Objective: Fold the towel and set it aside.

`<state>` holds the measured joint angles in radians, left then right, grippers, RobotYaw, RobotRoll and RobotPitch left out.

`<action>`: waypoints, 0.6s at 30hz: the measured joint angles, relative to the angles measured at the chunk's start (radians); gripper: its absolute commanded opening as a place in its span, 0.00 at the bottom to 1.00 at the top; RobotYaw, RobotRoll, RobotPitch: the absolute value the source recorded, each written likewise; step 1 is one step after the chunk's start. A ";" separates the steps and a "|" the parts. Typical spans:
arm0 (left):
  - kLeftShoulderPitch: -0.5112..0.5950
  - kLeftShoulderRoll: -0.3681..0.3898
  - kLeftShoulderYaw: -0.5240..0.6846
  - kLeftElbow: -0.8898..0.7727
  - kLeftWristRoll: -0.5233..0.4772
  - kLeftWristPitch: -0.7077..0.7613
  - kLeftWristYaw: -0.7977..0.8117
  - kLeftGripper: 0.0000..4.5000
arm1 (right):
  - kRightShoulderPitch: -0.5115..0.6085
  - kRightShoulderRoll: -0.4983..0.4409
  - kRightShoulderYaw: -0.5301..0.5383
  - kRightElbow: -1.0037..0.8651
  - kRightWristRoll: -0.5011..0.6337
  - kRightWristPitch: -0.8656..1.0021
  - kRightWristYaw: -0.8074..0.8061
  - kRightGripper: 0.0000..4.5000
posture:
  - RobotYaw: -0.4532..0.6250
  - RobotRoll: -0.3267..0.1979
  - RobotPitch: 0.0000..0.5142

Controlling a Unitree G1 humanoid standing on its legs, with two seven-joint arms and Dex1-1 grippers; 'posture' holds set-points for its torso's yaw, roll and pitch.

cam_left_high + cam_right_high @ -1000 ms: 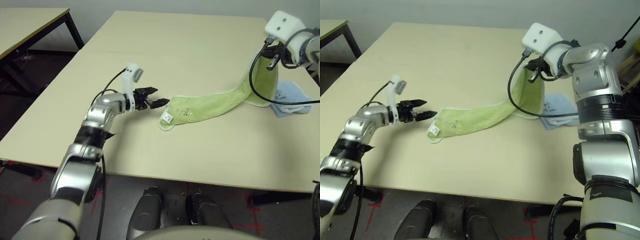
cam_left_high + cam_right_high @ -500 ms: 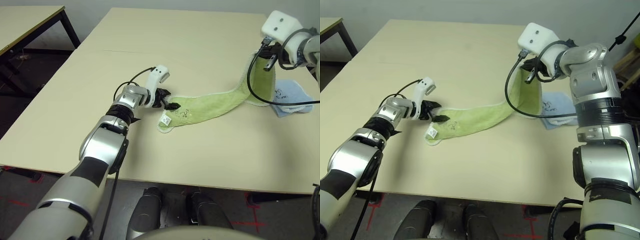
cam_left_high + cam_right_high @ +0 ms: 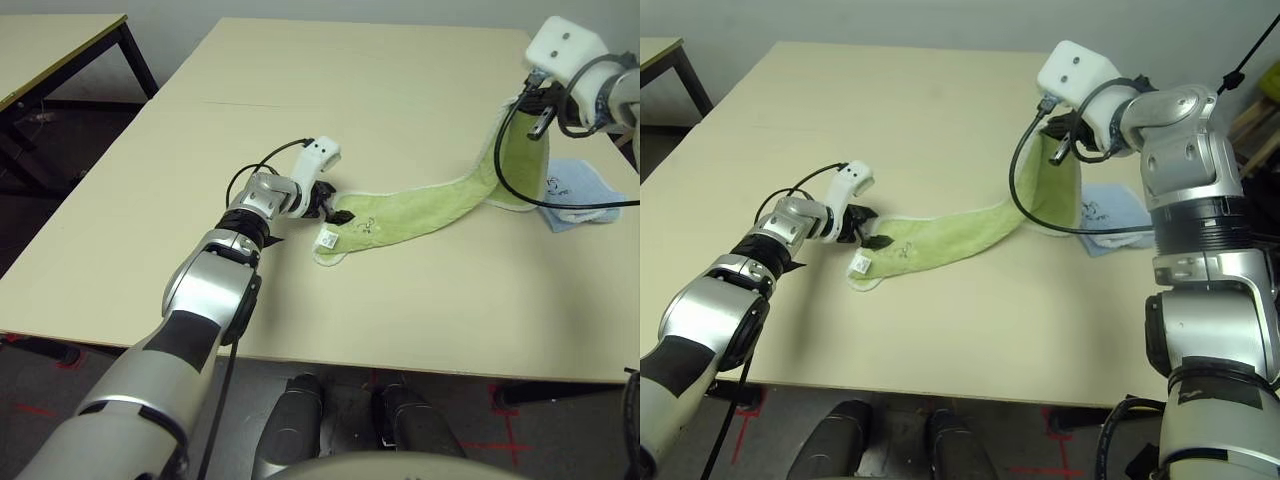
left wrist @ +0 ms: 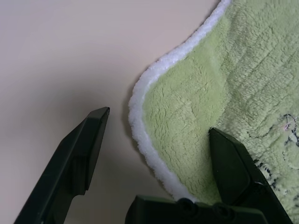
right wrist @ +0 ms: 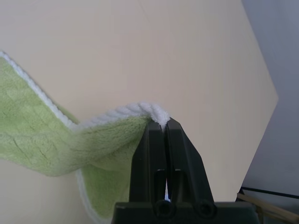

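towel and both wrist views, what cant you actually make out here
- towel: its embroidered logo is too small to read in the eye views and partly cut off by the left wrist view's edge.
- Blue cloth: partly covered by the towel and a black cable.
- Right gripper: its shut jaws cover the pinched towel corner.

Right gripper [image 5: 162,125] fingers pressed together, pinching the white-edged corner of the green towel [image 5: 56,135], above the tan table [image 5: 140,51]
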<state>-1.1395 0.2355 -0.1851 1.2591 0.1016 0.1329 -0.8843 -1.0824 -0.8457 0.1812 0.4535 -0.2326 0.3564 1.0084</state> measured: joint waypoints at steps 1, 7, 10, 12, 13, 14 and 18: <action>-0.003 -0.007 0.009 0.001 0.000 0.003 0.000 0.86 | 0.001 0.000 0.000 -0.004 0.000 0.002 0.000 0.00 | 0.47 0.62 0.20; -0.017 -0.020 0.051 0.004 -0.009 0.017 -0.001 0.99 | 0.008 -0.004 -0.003 -0.014 0.001 0.016 0.000 0.00 | 0.47 0.62 0.20; -0.017 -0.029 0.065 0.006 -0.011 0.030 0.002 0.99 | 0.010 -0.006 -0.003 -0.014 0.001 0.018 0.000 0.00 | 0.47 0.62 0.20; -0.018 -0.039 0.070 0.009 -0.011 0.035 0.010 0.99 | 0.010 -0.005 -0.003 -0.014 0.001 0.018 0.000 0.00 | 0.47 0.62 0.20; -0.018 -0.042 0.070 0.010 -0.011 0.038 0.012 0.99 | 0.010 -0.005 -0.003 -0.014 0.001 0.018 0.000 0.00 | 0.47 0.62 0.20; -0.018 -0.044 0.070 0.011 -0.009 0.039 0.014 0.95 | 0.010 -0.005 -0.003 -0.014 0.001 0.018 0.000 0.00 | 0.47 0.62 0.20; -0.018 -0.046 0.061 0.020 0.015 0.039 0.038 0.70 | 0.010 -0.003 -0.003 -0.015 0.001 0.018 0.000 0.00 | 0.47 0.62 0.20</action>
<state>-1.1571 0.1899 -0.1241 1.2791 0.1162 0.1723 -0.8466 -1.0728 -0.8488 0.1779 0.4389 -0.2318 0.3744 1.0088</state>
